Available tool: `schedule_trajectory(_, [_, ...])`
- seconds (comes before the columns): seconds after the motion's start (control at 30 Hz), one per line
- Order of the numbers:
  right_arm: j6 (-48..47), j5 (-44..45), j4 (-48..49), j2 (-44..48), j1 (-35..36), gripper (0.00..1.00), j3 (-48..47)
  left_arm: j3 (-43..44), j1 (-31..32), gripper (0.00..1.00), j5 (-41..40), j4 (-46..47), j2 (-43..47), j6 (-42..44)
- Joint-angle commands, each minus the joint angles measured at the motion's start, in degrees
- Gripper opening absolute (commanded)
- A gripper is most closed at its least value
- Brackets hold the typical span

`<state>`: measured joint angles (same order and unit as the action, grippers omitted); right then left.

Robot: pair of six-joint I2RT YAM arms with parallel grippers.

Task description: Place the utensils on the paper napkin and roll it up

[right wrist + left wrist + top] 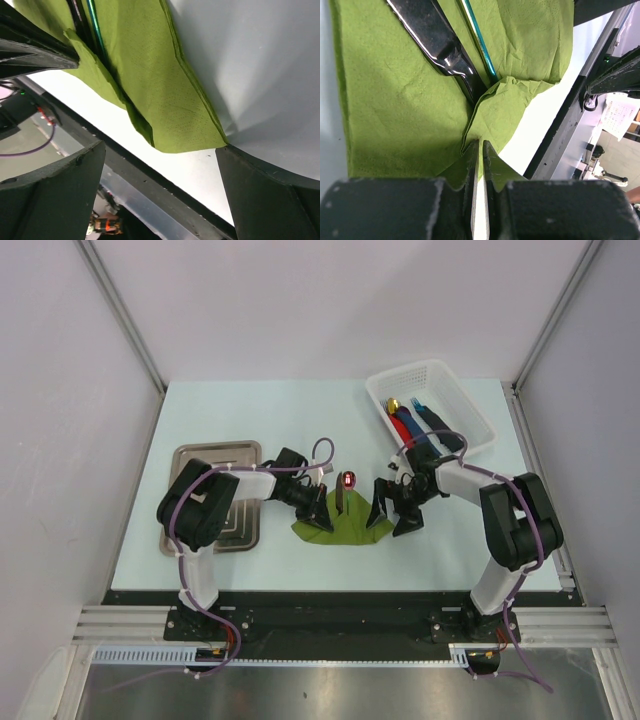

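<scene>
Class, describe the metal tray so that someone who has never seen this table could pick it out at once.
Look down on the pale table and go to its left half. The tray lies flat there, partly under the left arm. It is the table's only silver thing: the basket at the far right is white, and the napkin in the middle is green paper.

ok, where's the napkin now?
Top view: the paper napkin lies mid-table, right of the metal tray, between the left gripper, pinching its edge, and the right gripper.

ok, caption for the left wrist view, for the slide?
Left gripper pinching a fold of the olive-green paper napkin, slim dark utensils lying on it.
</scene>
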<state>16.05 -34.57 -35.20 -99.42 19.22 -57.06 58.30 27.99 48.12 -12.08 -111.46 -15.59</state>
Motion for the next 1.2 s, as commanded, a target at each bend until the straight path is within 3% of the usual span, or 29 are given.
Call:
schedule_trajectory(0.0, [2.66, -4.53, 3.99, -0.95, -0.59, 0.98, 1.51, 1.46, -0.30, 0.12, -2.33, 1.18, -0.34, 0.21])
schedule_trajectory(0.27, [9.25, -13.94, 15.23, 3.08, -2.35, 0.93, 4.32, 1.64, -0.39, 0.12, -2.50, 1.00, -0.51, 0.30])
schedule_trajectory(0.57, [11.81, -15.80, 21.66, 3.18, 0.55, 0.85, 3.45, 2.08, -0.39, 0.12, -2.42, 0.30, -0.69, 0.56])
schedule_trajectory(0.77, [9.70, -11.85, 19.21, -0.33, 3.62, 0.73, -0.59, 1.73, -0.39, 0.12, -2.41, -0.40, 0.10, 1.01])
schedule_trajectory(1.07, [8.56, -9.64, 15.34, -0.69, 5.82, 0.65, -3.85, 1.11, -0.48, 0.12, -2.33, 0.03, 0.63, 1.09])
schedule_trajectory(1.17, [8.91, -9.82, 15.60, -2.44, 6.44, 0.54, -4.64, 1.11, -0.48, 0.12, -2.33, 0.04, 0.72, 1.01])
